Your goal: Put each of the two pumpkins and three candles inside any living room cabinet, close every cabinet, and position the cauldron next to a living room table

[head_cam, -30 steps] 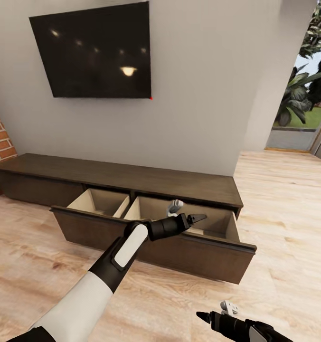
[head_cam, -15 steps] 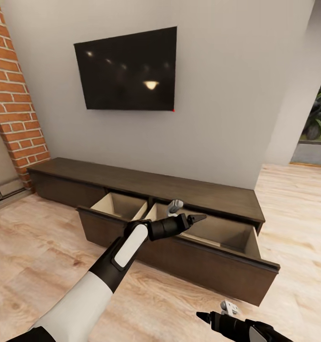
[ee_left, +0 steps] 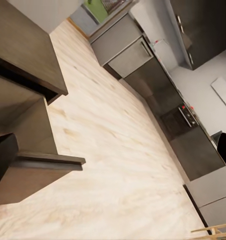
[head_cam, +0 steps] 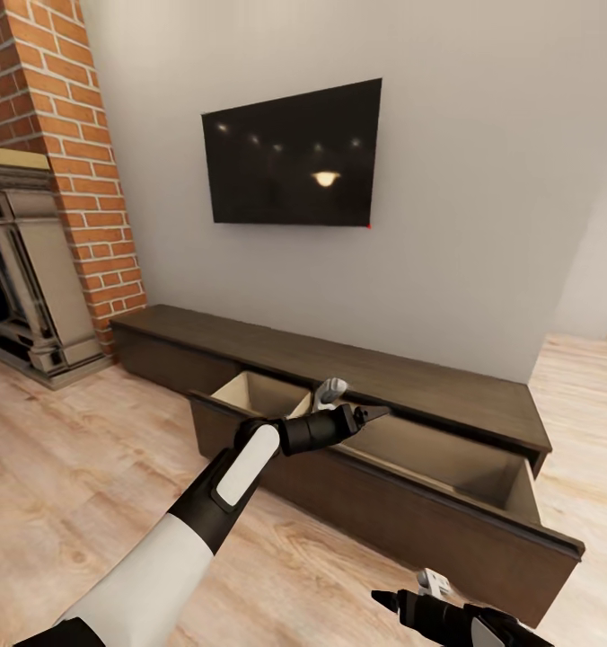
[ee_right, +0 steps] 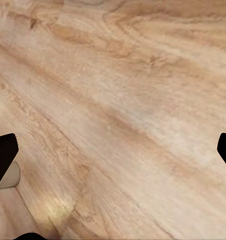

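Observation:
The cabinet [head_cam: 357,373] is a long, low dark-brown unit against the grey wall. Its wide drawer [head_cam: 402,517] stands pulled out, and the beige insides [head_cam: 260,392] show nothing in them from here. My left gripper [head_cam: 375,414] hovers over the drawer's middle, and in the left wrist view [ee_left: 113,155] its fingers sit far apart, open and empty, beside the cabinet's end [ee_left: 27,55]. My right gripper [head_cam: 382,597] hangs low over the wooden floor, open and empty [ee_right: 113,150]. Pumpkins, candles, cauldron and table are out of view.
A black TV [head_cam: 294,157] hangs above the cabinet. A brick column [head_cam: 61,180] and a grey fireplace [head_cam: 25,270] stand at the left. Light wooden floor [head_cam: 88,467] spreads in front. Kitchen units [ee_left: 128,45] line the far side in the left wrist view.
The camera has swung left: cabinet and TV slid right in the picture, and the brick column and fireplace came into view. Both arms hold the same pose.

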Tool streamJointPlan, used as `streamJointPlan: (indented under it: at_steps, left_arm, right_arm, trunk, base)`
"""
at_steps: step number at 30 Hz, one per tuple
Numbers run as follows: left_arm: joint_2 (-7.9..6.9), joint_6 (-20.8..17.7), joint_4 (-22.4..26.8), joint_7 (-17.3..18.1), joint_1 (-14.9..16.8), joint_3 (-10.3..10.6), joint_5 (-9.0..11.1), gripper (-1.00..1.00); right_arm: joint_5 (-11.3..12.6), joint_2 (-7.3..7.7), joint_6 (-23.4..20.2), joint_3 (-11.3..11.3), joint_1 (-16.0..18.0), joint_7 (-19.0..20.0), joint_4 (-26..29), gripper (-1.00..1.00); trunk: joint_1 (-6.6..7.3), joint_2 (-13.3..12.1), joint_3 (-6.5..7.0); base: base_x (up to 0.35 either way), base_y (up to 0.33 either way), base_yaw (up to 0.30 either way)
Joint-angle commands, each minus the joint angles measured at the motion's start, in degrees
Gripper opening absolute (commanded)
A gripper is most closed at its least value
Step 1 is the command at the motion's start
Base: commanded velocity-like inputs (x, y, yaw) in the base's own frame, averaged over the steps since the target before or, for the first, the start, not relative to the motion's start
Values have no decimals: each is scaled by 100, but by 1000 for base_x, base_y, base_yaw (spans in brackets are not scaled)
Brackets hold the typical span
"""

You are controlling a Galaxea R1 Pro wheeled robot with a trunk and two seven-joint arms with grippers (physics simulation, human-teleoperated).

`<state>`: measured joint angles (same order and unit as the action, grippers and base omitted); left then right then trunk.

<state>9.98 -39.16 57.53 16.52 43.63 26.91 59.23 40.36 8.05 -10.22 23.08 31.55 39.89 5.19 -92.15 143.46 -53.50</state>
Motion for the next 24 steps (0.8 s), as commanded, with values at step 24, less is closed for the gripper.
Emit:
streamJointPlan:
  at_steps: [24]
  left_arm:
    - [2, -21, -220, 16, 5, -2, -34, 100]
  right_arm:
    - [65, 12, -54, 29, 0, 2, 8, 100]
  trunk:
    - [179, -263, 359]
  base:
    - [0, 0, 254]
